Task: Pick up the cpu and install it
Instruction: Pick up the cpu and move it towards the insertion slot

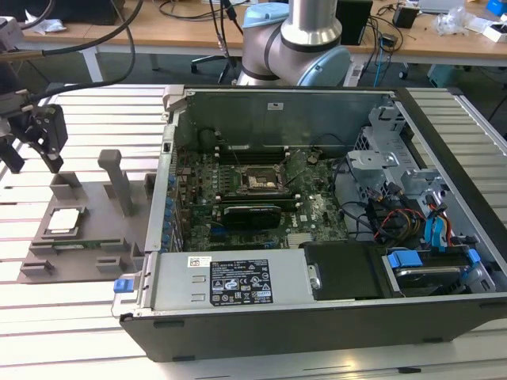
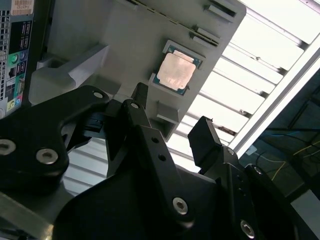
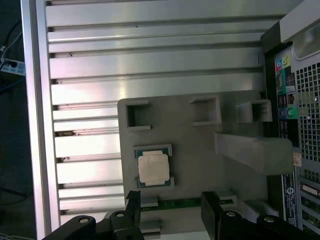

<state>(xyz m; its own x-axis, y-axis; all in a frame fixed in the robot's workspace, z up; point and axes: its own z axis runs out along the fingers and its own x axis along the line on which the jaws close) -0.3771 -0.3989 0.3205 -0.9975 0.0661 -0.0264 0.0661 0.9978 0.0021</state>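
Observation:
The cpu (image 1: 65,222) is a small square chip with a silver metal top, lying flat in a recess of the grey fixture tray (image 1: 87,198) at the exterior view's left. My gripper (image 1: 32,158) hangs above the far left end of that tray, open, with nothing between its black fingers. In both wrist views the cpu (image 2: 175,71) (image 3: 153,168) lies just ahead of the gripper (image 2: 171,112) (image 3: 171,202), apart from it, on the tray (image 2: 125,45) (image 3: 195,145). The black socket frame (image 1: 253,180) sits on the motherboard inside the open computer case.
The open computer case (image 1: 317,309) takes up the centre and right, with a black card (image 1: 253,214), drive cage (image 1: 380,150) and cables inside. A grey upright post (image 1: 119,182) rises from the tray. The arm's base (image 1: 297,39) stands behind the case. The table is slatted aluminium (image 1: 79,324).

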